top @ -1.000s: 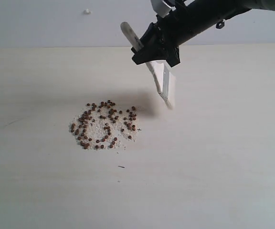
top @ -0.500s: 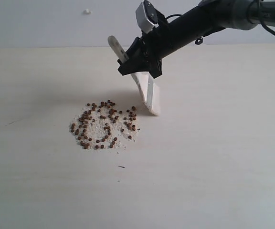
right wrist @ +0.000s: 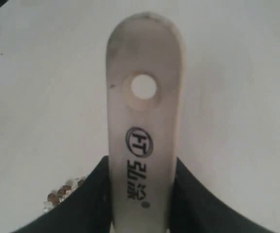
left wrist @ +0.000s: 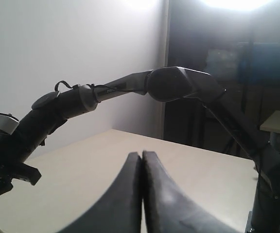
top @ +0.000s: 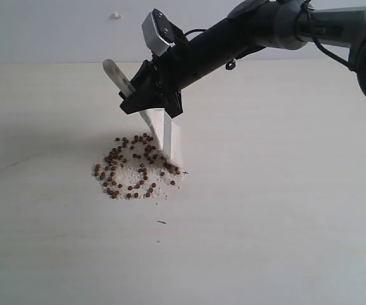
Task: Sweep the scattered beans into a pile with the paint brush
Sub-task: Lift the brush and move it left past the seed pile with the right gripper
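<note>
The beans (top: pixel 138 168) lie in a loose round patch of reddish-brown pellets and pale crumbs on the table; a few beans (right wrist: pixel 60 192) show beside the right jaw. My right gripper (top: pixel 152 95) is shut on the paint brush (top: pixel 169 136), whose cream bristles reach down onto the patch's upper right edge. Its wooden handle (right wrist: pixel 144 116) with a hole stands between the black jaws of the right gripper (right wrist: pixel 142 167). My left gripper (left wrist: pixel 142 155) is shut and empty, raised well above the table, out of the exterior view.
The pale wooden table (top: pixel 284 210) stretches wide around the patch. A small dark speck (top: pixel 162 222) lies in front of the beans. A white bit (top: pixel 115 15) sits on the wall behind. The right arm (left wrist: pixel 106 92) crosses the left wrist view.
My right gripper has carried the brush left and down, from above and right of the beans to the patch's upper right edge, where the bristles now meet it. The beans look unmoved.
</note>
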Robot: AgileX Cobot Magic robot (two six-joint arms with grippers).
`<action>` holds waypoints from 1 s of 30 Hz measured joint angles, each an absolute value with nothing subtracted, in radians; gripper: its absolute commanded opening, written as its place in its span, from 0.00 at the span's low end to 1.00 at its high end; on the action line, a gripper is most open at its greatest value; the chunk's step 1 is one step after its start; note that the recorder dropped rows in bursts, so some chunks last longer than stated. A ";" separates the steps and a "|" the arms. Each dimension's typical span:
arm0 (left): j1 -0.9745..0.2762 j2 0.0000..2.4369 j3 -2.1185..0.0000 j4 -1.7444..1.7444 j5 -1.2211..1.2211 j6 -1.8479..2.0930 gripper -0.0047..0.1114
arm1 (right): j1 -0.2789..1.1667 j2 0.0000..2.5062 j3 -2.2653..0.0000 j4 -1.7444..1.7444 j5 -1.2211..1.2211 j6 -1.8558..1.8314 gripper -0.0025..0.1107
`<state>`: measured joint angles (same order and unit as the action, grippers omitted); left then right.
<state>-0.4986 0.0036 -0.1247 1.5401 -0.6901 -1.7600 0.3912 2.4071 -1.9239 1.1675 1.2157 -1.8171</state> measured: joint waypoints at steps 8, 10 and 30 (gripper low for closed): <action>-0.499 0.004 -0.125 1.540 -0.690 -1.760 0.04 | 0.400 2.399 -1.940 1.166 1.216 -1.752 0.02; -0.499 0.004 -0.125 1.540 -0.690 -1.760 0.04 | 0.388 2.365 -1.942 1.138 1.216 -1.711 0.02; -0.499 0.004 -0.125 1.540 -0.690 -1.760 0.04 | 0.372 2.320 -1.827 1.636 1.218 -1.969 0.02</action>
<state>-0.4986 0.0036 -0.1247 1.5401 -0.6901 -1.7600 0.3723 2.3196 -1.8266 1.6363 1.2178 -1.9686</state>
